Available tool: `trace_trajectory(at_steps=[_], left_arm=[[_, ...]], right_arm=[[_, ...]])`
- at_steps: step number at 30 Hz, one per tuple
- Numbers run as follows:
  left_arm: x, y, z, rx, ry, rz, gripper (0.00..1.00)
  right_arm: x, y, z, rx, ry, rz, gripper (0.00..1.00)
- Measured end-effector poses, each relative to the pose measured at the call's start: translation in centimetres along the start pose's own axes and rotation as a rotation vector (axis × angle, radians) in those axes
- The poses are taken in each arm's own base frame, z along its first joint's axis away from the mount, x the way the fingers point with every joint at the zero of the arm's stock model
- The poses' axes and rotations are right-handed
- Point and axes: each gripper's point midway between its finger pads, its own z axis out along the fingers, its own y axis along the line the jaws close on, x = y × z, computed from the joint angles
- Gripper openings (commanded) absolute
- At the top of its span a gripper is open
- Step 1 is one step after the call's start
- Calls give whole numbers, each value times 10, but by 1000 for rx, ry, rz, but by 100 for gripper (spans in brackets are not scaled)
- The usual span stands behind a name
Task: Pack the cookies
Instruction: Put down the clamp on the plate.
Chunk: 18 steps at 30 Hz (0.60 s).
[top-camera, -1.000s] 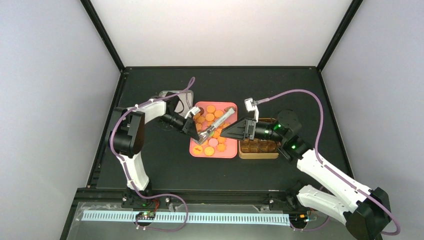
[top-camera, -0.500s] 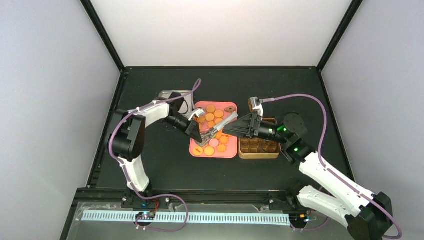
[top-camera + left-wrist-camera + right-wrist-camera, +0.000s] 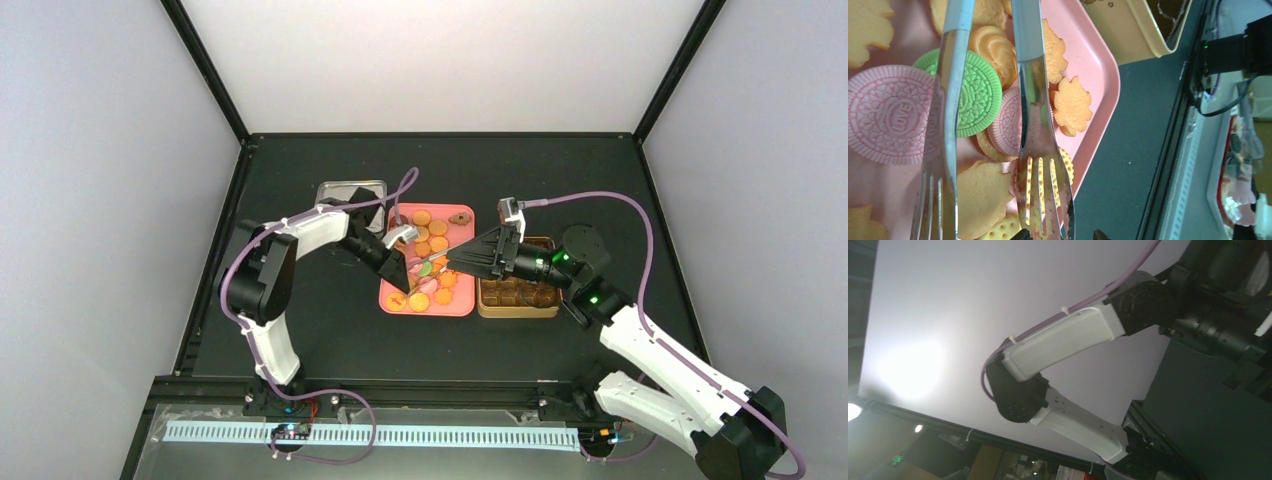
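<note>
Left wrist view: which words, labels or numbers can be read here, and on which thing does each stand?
"LOVE": embossed in the middle of the large pink cookie.
Green cookie: embossed mark, partly behind the tongs, not readable.
Other views: no text readable.

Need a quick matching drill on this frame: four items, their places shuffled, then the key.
1. green cookie
2. gold tin
3. steel dish
4. tongs

A. right of the pink tray
B. off the tray's far-left corner
C. lying on the tray
D. prongs apart, reaching across the tray

Pairs: 1-C, 2-A, 3-B, 4-D
</note>
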Motion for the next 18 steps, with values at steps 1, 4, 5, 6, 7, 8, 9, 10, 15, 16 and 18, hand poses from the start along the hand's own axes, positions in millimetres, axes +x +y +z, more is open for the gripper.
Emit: trace_trajectory(at_steps=[1,4,5,6,7,8,9,10,15,16,18], left_arm=[[1,0,2,-15,8,10,33],[2,-2,6,-59,35,50,34],[2,-4,8,-77,44,70,35],[2,-6,8,-89,49,89,37],[2,-8,9,-108,56,112,39],[2,-11,10,-123,62,135,42],[2,-14,10,-138,67,157,45],[2,-17,10,-156,72,185,48],[-1,-34,2,-221,81,316,57],[-4,-37,0,-230,75,335,58],[-7,-39,-2,-242,73,362,58]], right_arm=[[0,-3,0,14,2,-2,100],[1,-10,0,53,7,-19,99],[1,-11,0,65,10,-32,100],[1,-12,0,74,10,-42,99],[1,-13,0,86,11,-53,100],[1,-15,-1,98,12,-63,100],[1,-16,-2,112,12,-75,100],[1,-18,-2,127,13,-86,100],[-1,-15,-10,199,1,-165,99],[-2,-12,-12,208,-5,-186,100],[-6,-3,-18,226,-24,-239,100]])
